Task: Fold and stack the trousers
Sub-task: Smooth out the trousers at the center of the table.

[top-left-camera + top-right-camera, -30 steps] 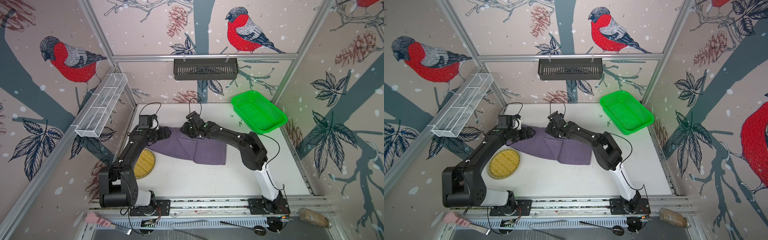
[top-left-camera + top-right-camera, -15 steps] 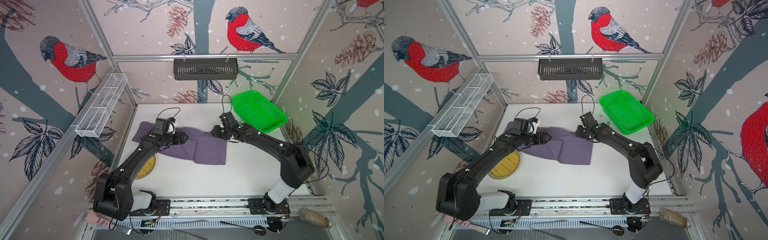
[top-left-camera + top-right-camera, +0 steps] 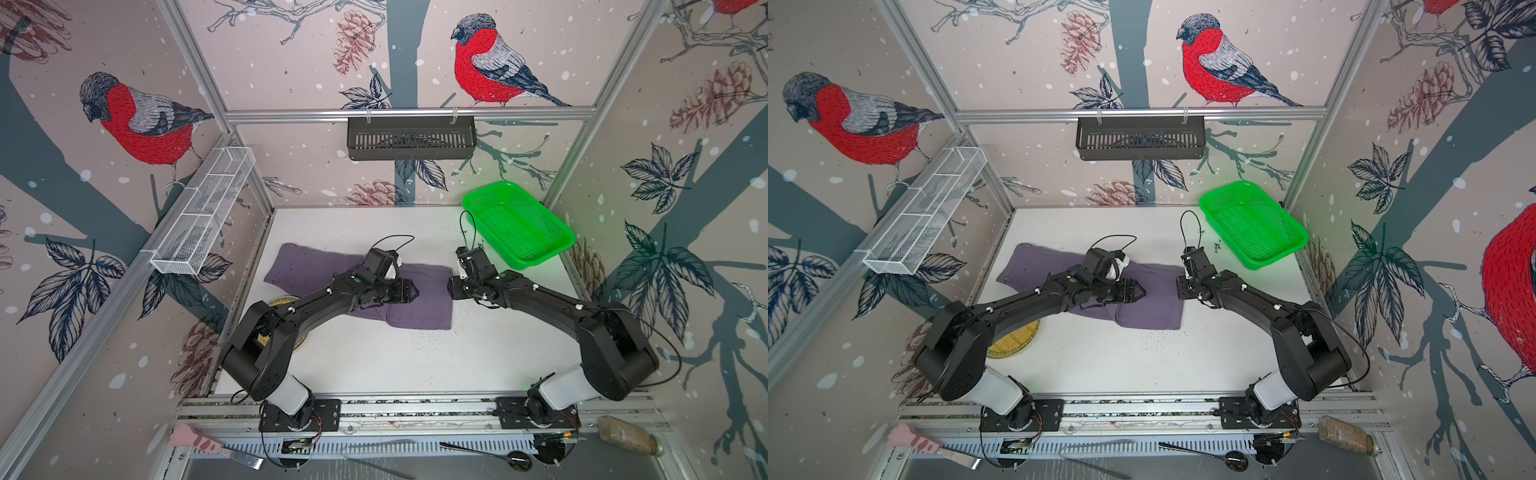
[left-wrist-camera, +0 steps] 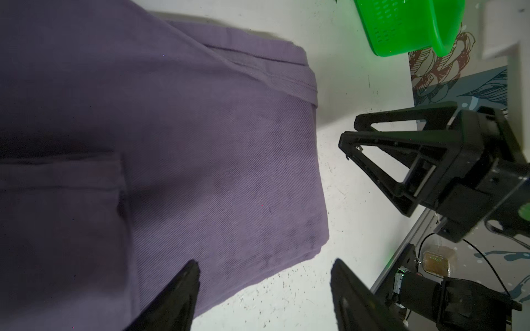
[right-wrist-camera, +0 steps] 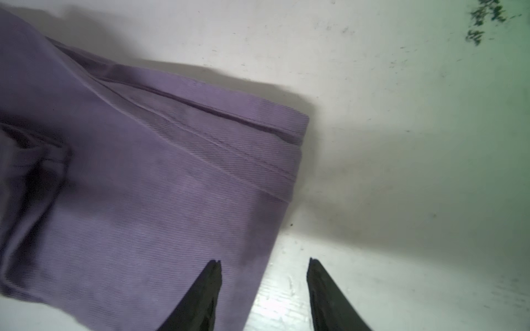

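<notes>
In both top views, locate the trousers (image 3: 432, 303) (image 3: 1158, 305) on the worktop (image 3: 374, 365) (image 3: 1121, 357), on the left-arm side of the green basket (image 3: 515, 224) (image 3: 1252, 224) and nearer the arm bases than it. They lie flat in a long, partly folded band. The left claw (image 3: 413, 291) (image 3: 1142, 292) hovers over the basket-side part of the band. The right claw (image 3: 451, 289) (image 3: 1179, 289) sits at the end of the band nearest the basket. Note the jar (image 3: 627, 434) (image 3: 1343, 440) lying off the worktop, to the right of the right arm's base: its label is too small to read.

In the left wrist view, check the left claw (image 4: 265, 262). Its jaws stand wide with nothing between them, above the basket-side end of the trousers (image 4: 215, 157). The right claw (image 4: 348, 131) also shows here, just off the cloth edge toward the basket (image 4: 401, 25), its jaws a narrow gap apart and empty.

In the right wrist view, the right claw (image 5: 265, 262) straddles the edge of the trousers (image 5: 172, 200). One finger is over cloth and one over bare worktop (image 5: 401, 172), and it grips nothing.

Compare with one second ago. The left claw was at the end of the trousers farthest from the basket and has travelled toward the basket to the basket-side part of the band. The right claw was over mid-band and has withdrawn toward the basket to the cloth's edge. The end of the trousers farthest from the basket did not show then and now lies uncovered.
</notes>
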